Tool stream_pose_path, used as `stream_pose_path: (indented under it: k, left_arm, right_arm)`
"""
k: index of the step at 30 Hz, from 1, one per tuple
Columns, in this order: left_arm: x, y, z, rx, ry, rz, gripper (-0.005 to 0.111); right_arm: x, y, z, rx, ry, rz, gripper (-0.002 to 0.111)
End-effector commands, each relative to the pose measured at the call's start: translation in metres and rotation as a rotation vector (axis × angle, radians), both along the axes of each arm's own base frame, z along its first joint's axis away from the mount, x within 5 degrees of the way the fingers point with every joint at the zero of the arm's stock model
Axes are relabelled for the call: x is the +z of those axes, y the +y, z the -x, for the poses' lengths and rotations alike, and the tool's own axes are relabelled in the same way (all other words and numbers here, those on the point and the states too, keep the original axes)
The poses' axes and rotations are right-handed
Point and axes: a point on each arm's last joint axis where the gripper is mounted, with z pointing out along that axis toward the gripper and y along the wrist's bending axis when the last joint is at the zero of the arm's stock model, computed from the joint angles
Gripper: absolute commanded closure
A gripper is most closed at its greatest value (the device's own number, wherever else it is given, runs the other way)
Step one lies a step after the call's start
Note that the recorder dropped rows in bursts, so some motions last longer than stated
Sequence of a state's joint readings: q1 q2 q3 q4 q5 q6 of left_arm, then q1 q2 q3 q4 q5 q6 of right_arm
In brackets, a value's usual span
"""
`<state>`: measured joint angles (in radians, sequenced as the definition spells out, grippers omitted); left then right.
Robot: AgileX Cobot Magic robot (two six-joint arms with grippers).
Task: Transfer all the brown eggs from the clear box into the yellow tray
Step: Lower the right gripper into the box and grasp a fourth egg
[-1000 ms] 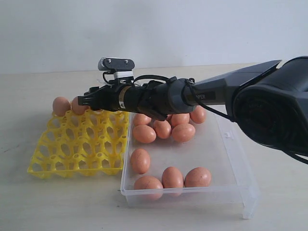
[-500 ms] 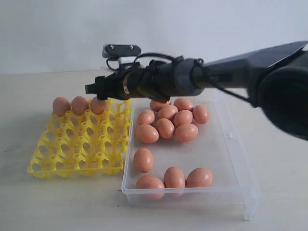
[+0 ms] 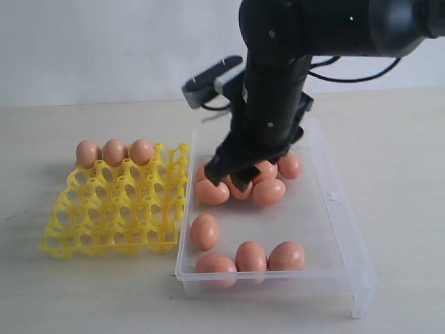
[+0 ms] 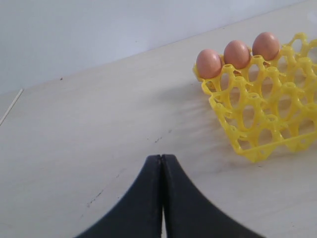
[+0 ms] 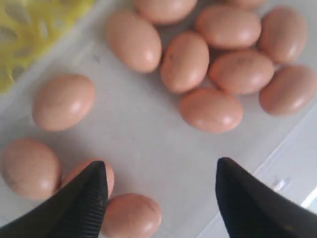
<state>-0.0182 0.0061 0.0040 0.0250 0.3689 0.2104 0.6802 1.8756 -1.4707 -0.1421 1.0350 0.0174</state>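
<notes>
Most of the brown eggs (image 3: pixel 268 192), smooth orange-brown ovals, lie in the clear box (image 3: pixel 306 223), a large shallow transparent plastic rectangle with low walls. A tight cluster of them fills its far-left part, one egg (image 3: pixel 204 232) lies alone by the left wall, and three more (image 3: pixel 251 256) sit in a row against the near wall. Three further eggs (image 3: pixel 115 152) stand upright in the far row of the yellow tray (image 3: pixel 111 216), a bright yellow plastic grid of open cups with pointed posts. They fill that row's left cups, and every other cup that shows is bare. The tray sits just beside the box, on its left.

The right gripper (image 3: pixel 228 177) hangs from a thick black arm (image 3: pixel 278 83) over the far cluster, pointing down. Its wrist view shows the two black ribbed fingers (image 5: pixel 84 198) spread wide over the box floor (image 5: pixel 148 144) with nothing between them. How far above the eggs they are cannot be told.

The left gripper (image 4: pixel 161 161) shows only in its own wrist view. Its two black fingertips are pressed together with nothing between them, well above the pale wooden table (image 4: pixel 99 124). It is well apart from the tray (image 4: pixel 262 124) and faces the three seated eggs (image 4: pixel 237 53).

A plain pale wall (image 3: pixel 104 49) stands behind the table.
</notes>
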Motion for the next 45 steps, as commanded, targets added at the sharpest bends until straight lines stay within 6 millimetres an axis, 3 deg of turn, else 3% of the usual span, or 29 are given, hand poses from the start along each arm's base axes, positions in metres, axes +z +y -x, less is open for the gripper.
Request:
stream_pose_path:
  k: [1,4,5,6,9,12,23,36,37,39,40,43,45]
  left_arm:
    - [0.002,0.000,0.000,-0.001,-0.018,0.005,0.107]
    - [0.002,0.000,0.000,-0.001,-0.018,0.005,0.107]
    - [0.002,0.000,0.000,-0.001,-0.018,0.005,0.107]
    - [0.002,0.000,0.000,-0.001,-0.018,0.005,0.107]
    - [0.002,0.000,0.000,-0.001,-0.018,0.005,0.107]
    - [0.002,0.000,0.000,-0.001,-0.018,0.005,0.107]
    - [0.002,0.000,0.000,-0.001,-0.018,0.005,0.107]
    - [0.002,0.000,0.000,-0.001,-0.018,0.005,0.107]
    - [0.002,0.000,0.000,-0.001,-0.018,0.005,0.107]
    - [0.002,0.000,0.000,-0.001,-0.018,0.005,0.107]
    - [0.002,0.000,0.000,-0.001,-0.018,0.005,0.107]
    - [0.002,0.000,0.000,-0.001,-0.018,0.005,0.107]
    - [0.002,0.000,0.000,-0.001,-0.018,0.005,0.107]
  right_arm:
    - [-0.021,-0.019,-0.001,-0.294,0.038,-0.041,0.048]
    - [-0.031,-0.028,-0.016,-0.579,-0.037,-0.110,0.048]
    - [-0.032,-0.031,-0.018,-0.599,-0.051,-0.097,0.048]
    - [-0.035,-0.032,-0.020,-0.521,-0.062,-0.057,0.048]
    - [-0.042,-0.032,-0.017,0.027,-0.005,0.122,0.048]
    - [-0.045,-0.031,-0.011,0.564,0.059,0.185,0.048]
    - [-0.067,-0.034,-0.031,0.918,-0.023,0.205,0.048]
    - [-0.105,-0.033,-0.050,0.976,-0.074,0.248,0.050]
    - [-0.107,-0.033,-0.050,0.977,-0.069,0.248,0.059]
    - [-0.108,-0.034,-0.048,0.956,-0.052,0.240,0.097]
    - [-0.105,-0.034,-0.048,0.920,-0.053,0.227,0.107]
    - [-0.082,-0.030,-0.045,0.824,-0.111,0.186,0.108]
    - [-0.058,-0.024,-0.046,0.671,-0.216,0.081,0.108]
